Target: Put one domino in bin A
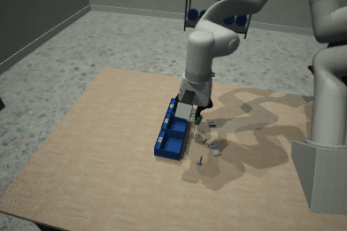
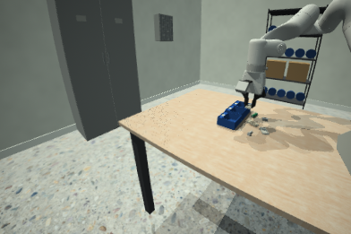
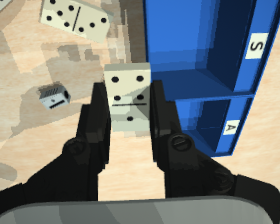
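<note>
My gripper (image 1: pixel 193 111) (image 2: pixel 250 105) (image 3: pixel 129 99) is shut on a cream domino (image 3: pixel 129 111) with black pips. It holds the domino above the table, just beside the row of blue bins, not over bin A. Bin A (image 3: pixel 231 127) is the end bin at the far end of the row in the top view, partly hidden there by the gripper. A second domino (image 1: pixel 199 137) (image 3: pixel 76 20) lies on the table beside the bins. Another domino (image 1: pixel 214 149) lies farther out; its corner shows at the wrist view's top left.
Bin S (image 1: pixel 178 124) (image 3: pixel 257 46) adjoins bin A, and a third blue bin (image 1: pixel 172 142) is at the near end. A grey sharpener (image 1: pixel 212 124) (image 3: pixel 55 96), a green object (image 1: pixel 198 119) (image 2: pixel 254 115) and a grey bolt (image 1: pixel 199 160) (image 2: pixel 250 134) are near the row.
</note>
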Motion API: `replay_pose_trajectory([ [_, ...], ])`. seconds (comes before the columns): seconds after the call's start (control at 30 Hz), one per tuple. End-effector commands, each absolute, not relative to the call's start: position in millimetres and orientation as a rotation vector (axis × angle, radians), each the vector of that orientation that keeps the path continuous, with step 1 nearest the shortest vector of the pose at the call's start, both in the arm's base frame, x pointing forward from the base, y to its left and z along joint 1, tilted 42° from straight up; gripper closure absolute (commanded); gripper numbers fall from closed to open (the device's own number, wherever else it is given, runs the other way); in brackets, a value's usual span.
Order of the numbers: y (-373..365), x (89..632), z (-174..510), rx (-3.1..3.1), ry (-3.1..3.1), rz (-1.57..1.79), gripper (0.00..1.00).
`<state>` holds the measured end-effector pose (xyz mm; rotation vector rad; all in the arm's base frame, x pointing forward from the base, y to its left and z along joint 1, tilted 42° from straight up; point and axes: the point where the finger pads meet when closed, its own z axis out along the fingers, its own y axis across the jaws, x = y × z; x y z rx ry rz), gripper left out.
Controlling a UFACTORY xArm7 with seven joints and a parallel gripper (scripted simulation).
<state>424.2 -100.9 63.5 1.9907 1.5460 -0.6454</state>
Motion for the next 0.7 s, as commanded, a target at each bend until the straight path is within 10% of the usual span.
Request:
replay_pose_trajectory([
  [0.0, -113, 435, 76, 1.955, 1.605, -0.661, 1.0],
  [0.67, -158, 463, 115, 1.955, 1.605, -0.661, 1.0],
])
